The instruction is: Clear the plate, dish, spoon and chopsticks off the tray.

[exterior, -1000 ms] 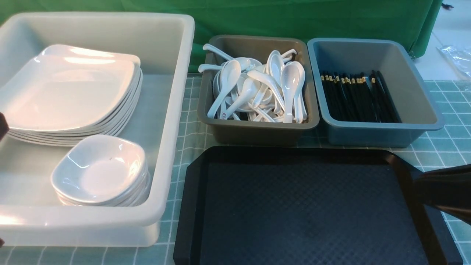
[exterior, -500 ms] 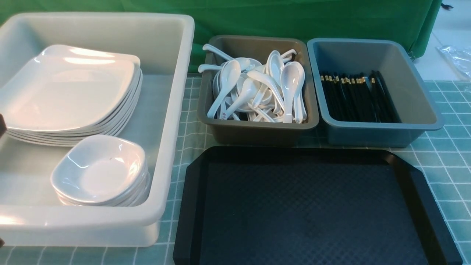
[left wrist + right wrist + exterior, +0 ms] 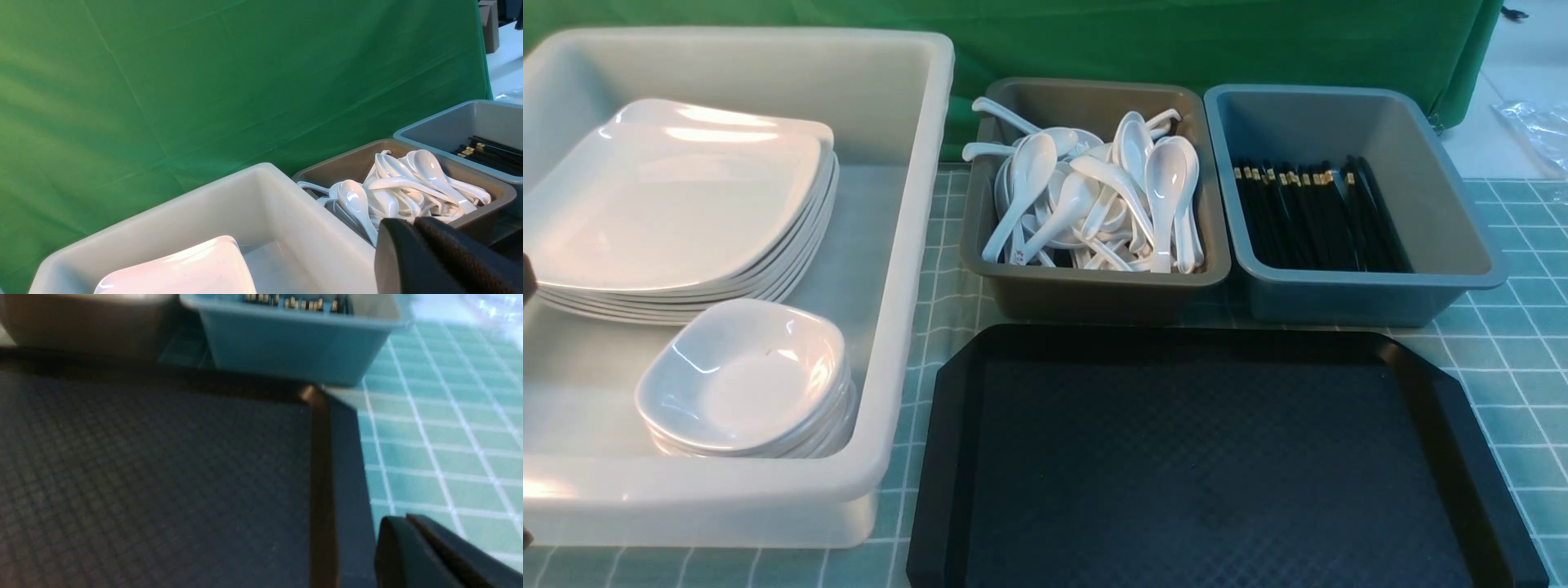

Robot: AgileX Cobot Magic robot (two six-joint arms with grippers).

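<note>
- Out of the front view now is our right arm, whose dark end reached over the tray's right rim a second ago; the tubs and the tableware have stayed where they were.
- Our right gripper (image 3: 402, 518) has its fingers together, with the tray (image 3: 1209, 457) and the grid-patterned tablecloth (image 3: 1519, 343) in its blurred wrist view.
- Our left gripper (image 3: 414, 222) also has its fingers together; its wrist view takes in the white tub (image 3: 907, 245) and the brown tub (image 3: 1094, 296).
- We see the square white plates (image 3: 678, 204) stacked in the white tub, and the small white dishes (image 3: 747, 392) stacked nearer to us in that same tub. Which plate or dish is the task's own, we cannot tell.
- White soup spoons (image 3: 1168, 180) lie jumbled in the brown tub, several handles poking over its left rim; we cannot single out the task's spoon.
- Black chopsticks (image 3: 1307, 220) with gold bands lie side by side in the blue-grey tub (image 3: 1372, 298), toward its left; we cannot pick out the task's pair.
- Both smaller tubs stand just beyond the tray, side by side, between us and the green cloth (image 3: 1176, 41).
- Clear plastic wrap (image 3: 1539, 131) lies past the tablecloth, at the far right.
</note>
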